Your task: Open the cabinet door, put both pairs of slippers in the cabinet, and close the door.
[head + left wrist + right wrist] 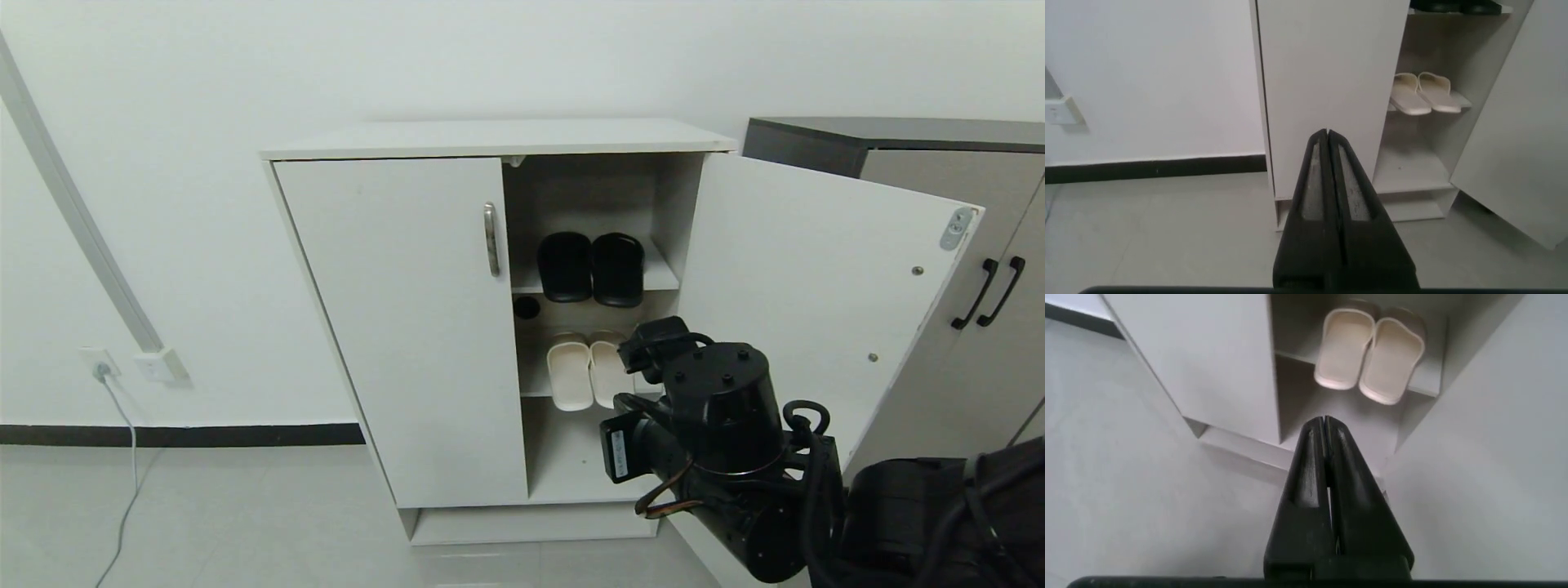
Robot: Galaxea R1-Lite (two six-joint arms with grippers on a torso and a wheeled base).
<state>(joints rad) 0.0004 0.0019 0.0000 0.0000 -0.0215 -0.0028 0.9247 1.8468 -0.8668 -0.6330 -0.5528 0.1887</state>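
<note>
Cabinet door [816, 302] looked like a light, stiff, smooth panel on free hinges, so a flat push behind its free edge would likely serve better than a pinch. The right claw [1325, 420] had its fingers together, empty and touching nothing, facing the open side. The left claw [1327, 133] was likewise closed and empty. Beyond them, the white slippers [584, 371] lay on the middle shelf [535, 390] and the black slippers [590, 268] above. The door stood wide open at the cabinet's [490, 139] right.

Right arm [722, 425] raised before the cabinet [392, 327], right pincer [1325, 429] closed and empty, left pincer [1327, 139] closed, facing the cabinet
</note>
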